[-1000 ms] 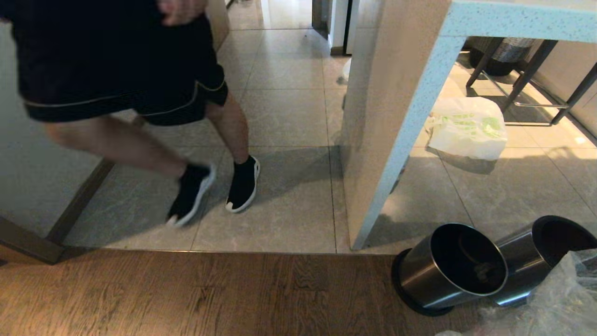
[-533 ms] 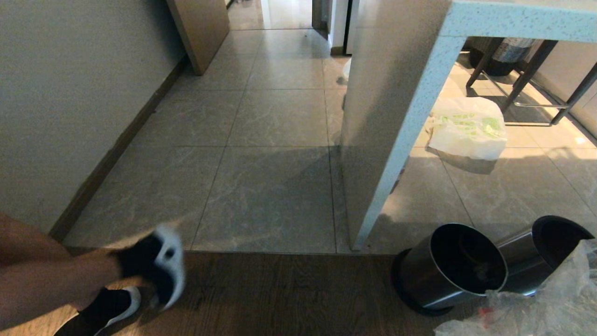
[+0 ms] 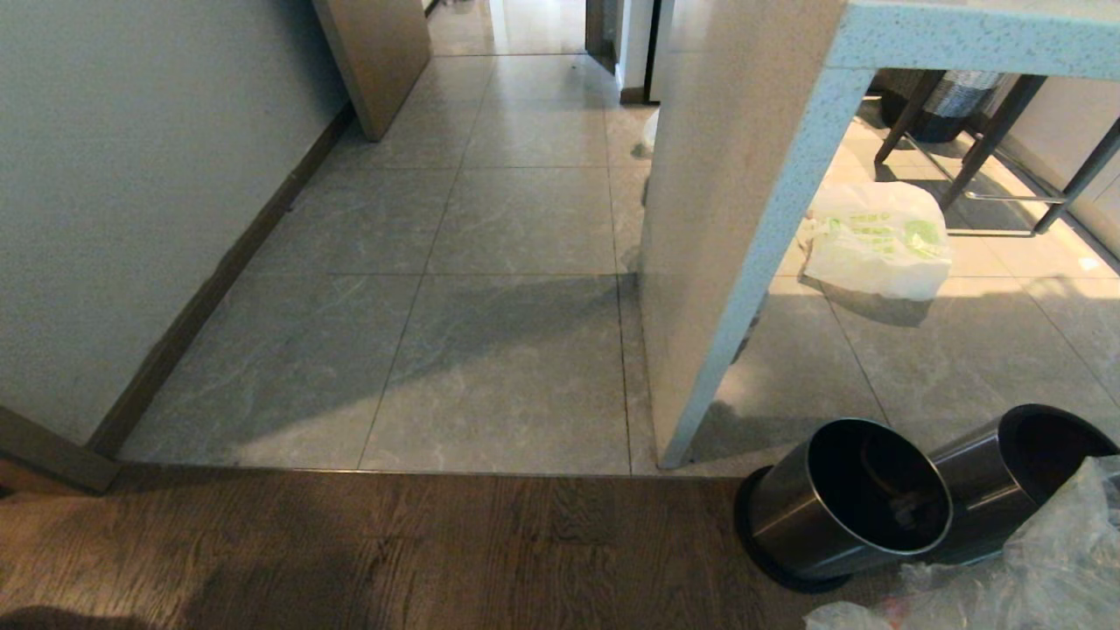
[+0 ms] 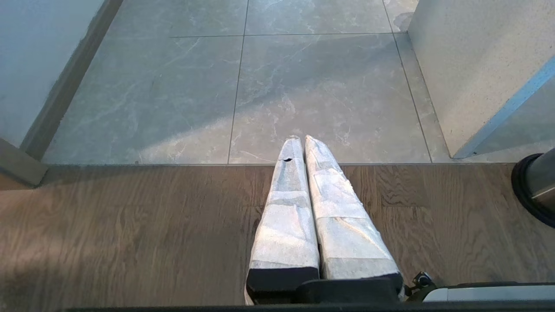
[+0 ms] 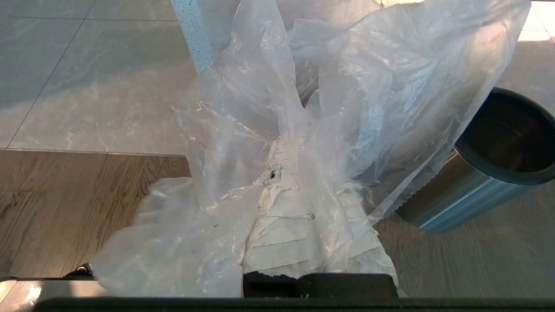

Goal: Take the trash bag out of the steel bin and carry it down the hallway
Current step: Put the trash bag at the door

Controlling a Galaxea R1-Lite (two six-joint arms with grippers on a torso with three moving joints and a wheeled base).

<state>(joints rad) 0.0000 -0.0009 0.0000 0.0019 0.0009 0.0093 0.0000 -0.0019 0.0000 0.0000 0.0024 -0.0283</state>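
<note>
R gripper (image 5: 277,173), tape-wrapped fingers clamped on thin crinkly clear plastic trash bag (image 5: 347,86); bag bunched over the fingers, out of the bin, low over wood floor (image 3: 437,551). Small brushed-steel cylindrical bin (image 3: 844,499) w/ black rim, dark inside, just beside bag; second like it (image 3: 1015,464) touching. L gripper (image 4: 303,145) jaws together, empty, over wood-tile edge. Grey-tiled hallway (image 3: 516,219) ahead. White bag w/ green print (image 3: 875,241) under counter.

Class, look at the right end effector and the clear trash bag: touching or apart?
Touching. The right wrist view shows the right end effector shut on the trash bag, plastic bunched over its fingers.
</note>
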